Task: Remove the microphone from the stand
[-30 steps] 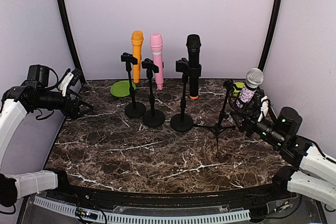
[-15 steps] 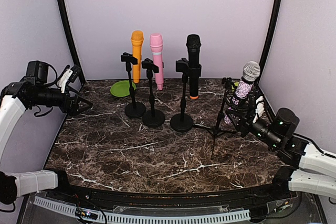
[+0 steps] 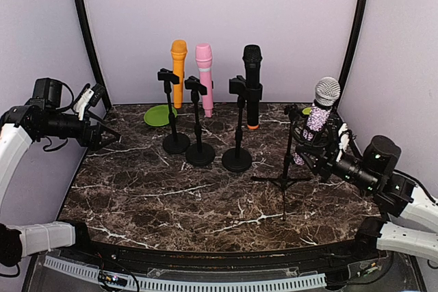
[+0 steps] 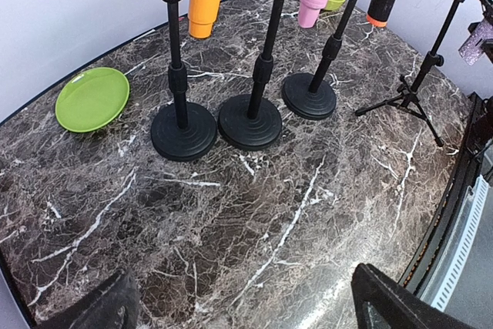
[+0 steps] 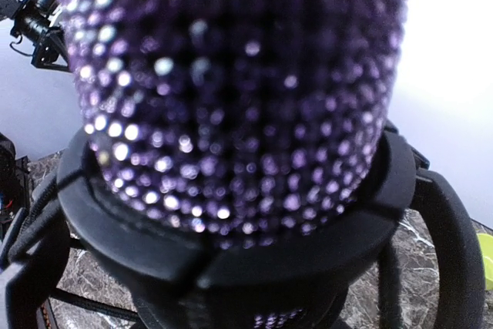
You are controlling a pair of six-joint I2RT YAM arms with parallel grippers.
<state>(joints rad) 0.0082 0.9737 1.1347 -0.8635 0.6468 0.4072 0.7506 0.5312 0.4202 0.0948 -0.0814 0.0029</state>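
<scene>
- Grip: right gripper is clamped on the lower body of the purple rhinestone microphone, as far as the top view shows (the right wrist view is filled by sparkly body, so the pads themselves are unreadable).
- Location: microphone is tilted, silver head up. It sits on the right side of the marble table, just beside the top of the tripod stand.
- Seating: cannot tell whether it is seated in the clip or free of it. A black collar wraps the body in the wrist view; clip or finger part, not clear.
- Reason for the low hold (judgement): gripping well below the head keeps the grille clear and lets the body slide up and out of the clip. Nothing pins the light tripod down, so it may come along.
- Left gripper: fingers wide apart, holding nothing. It hovers over the far left edge of the table, well apart from the tripod, and reads as parked out of the way.
- Surroundings: three round-base stands sit in a row mid-table, carrying an orange microphone, a pink microphone and a black microphone. A green plate lies behind them on the left.
- Obstruction: the black microphone's stand sits near a tripod leg. Room to pull away looks better upward and toward the near right, though the side wall is close there.
</scene>
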